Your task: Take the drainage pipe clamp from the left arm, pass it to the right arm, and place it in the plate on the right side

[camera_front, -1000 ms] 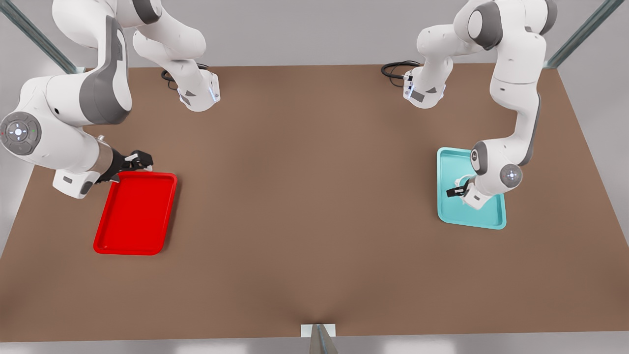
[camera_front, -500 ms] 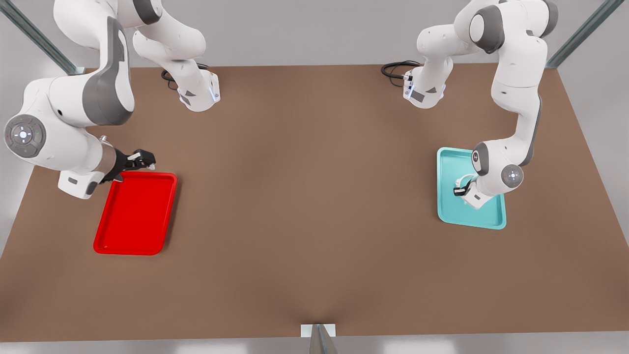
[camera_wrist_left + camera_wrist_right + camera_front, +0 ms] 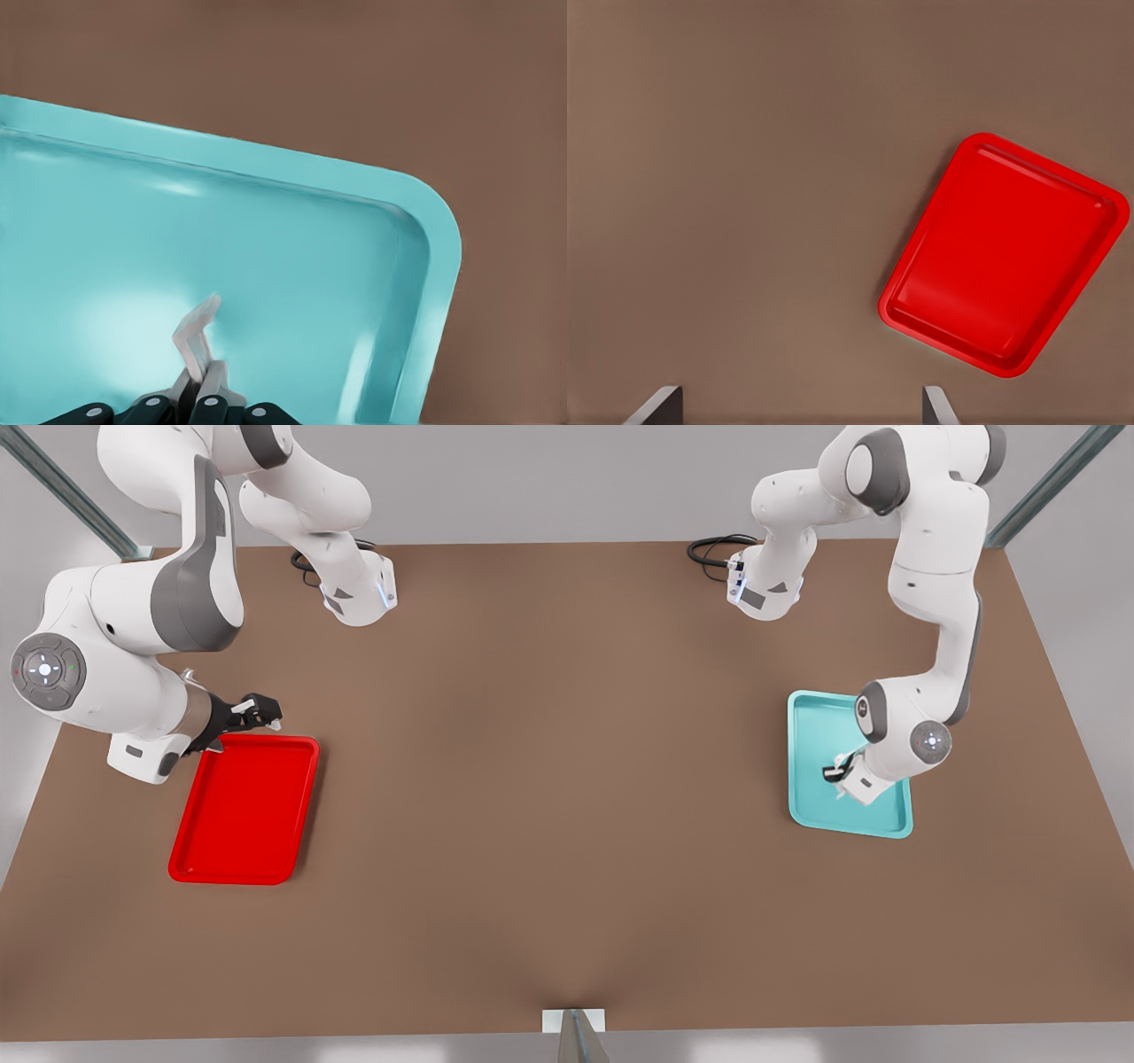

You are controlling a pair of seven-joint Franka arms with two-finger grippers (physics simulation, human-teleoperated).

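- Over the shallow teal rectangular tray (image 3: 811,766), my left gripper (image 3: 197,403) pinches the thin white drainage pipe clamp (image 3: 197,341); pickup is in hand
- Beside the bright red rimmed plate (image 3: 244,810), my right gripper (image 3: 252,710) waits, fingers spread
- Next, I judge: lift clear, carry to centre for handover

A: What lies at three o'clock in the front view?

B: A teal shallow rectangular tray with rounded corners and a raised rim (image 3: 811,762), flat on the plain brown matte surface (image 3: 549,797).

A: And toward twelve?

B: Two coils of black cable (image 3: 713,549) on the surface's far edge, one at eleven o'clock, one at one. Grey metal frame struts (image 3: 1045,487) slant off both upper corners, and another strut stands at six o'clock.
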